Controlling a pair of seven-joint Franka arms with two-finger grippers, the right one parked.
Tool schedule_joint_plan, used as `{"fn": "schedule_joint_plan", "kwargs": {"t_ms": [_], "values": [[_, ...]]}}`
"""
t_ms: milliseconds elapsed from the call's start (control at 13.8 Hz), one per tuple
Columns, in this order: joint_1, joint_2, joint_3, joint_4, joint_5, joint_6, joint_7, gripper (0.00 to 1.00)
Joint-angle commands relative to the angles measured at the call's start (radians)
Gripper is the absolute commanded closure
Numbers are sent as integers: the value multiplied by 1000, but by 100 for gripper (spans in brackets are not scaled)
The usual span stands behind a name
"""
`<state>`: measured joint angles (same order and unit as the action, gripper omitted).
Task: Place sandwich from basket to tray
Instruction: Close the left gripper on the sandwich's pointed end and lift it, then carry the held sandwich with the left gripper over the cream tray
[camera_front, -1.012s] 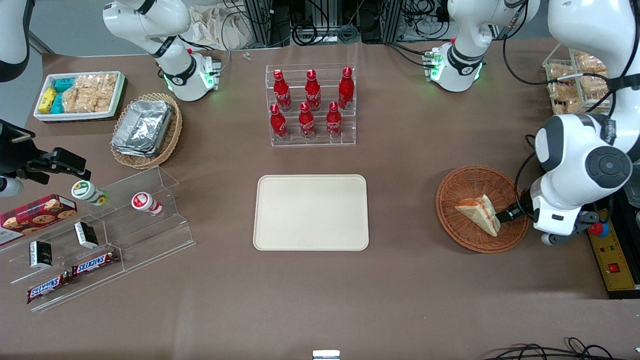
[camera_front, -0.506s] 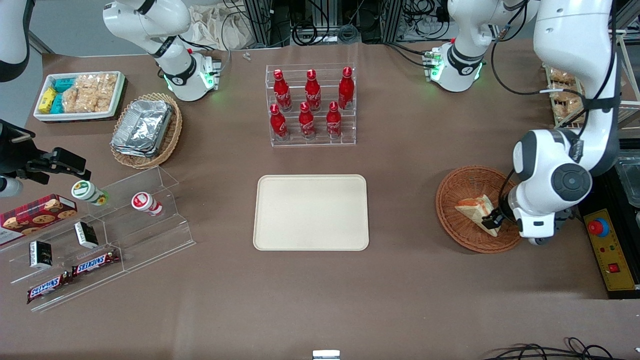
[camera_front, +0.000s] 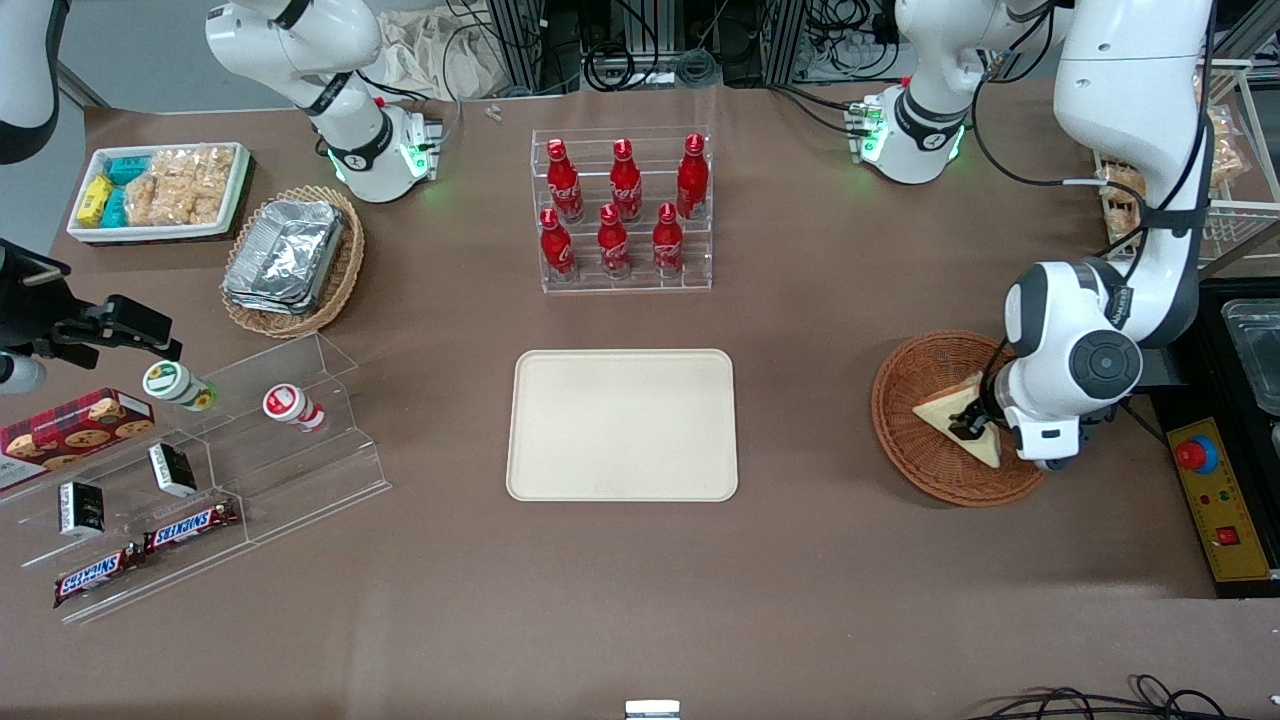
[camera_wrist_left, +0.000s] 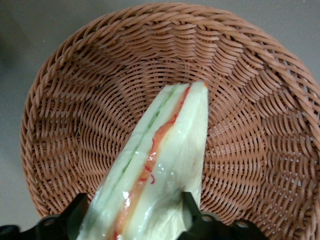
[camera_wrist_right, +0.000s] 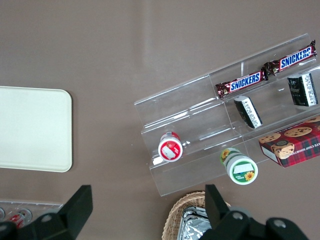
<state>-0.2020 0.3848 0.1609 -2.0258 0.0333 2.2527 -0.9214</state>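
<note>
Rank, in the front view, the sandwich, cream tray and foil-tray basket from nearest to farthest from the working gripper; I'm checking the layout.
1. Sandwich: in the basket, at the gripper.
2. Tray: mid-table.
3. Foil-tray basket: toward the parked arm's end.

Even, bright overhead light is cast on the brown tabletop (camera_front: 800, 560), and only short soft shadows are thrown. Glare is seen on the sandwich (camera_wrist_left: 160, 175) wrapping. The pincer (camera_wrist_left: 135, 220), close up, is blurred.
</note>
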Motion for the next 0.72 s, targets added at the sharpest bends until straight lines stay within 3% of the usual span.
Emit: {"fn": "schedule_joint_plan", "kwargs": {"t_ms": [0,434,651], "values": [[-7,-11,-4,-22,-15,54,-74,100],[-13,-7,-26,47,-10,33,-119,100],[-17,-43,-32,169,2,-169,-105,100]]}}
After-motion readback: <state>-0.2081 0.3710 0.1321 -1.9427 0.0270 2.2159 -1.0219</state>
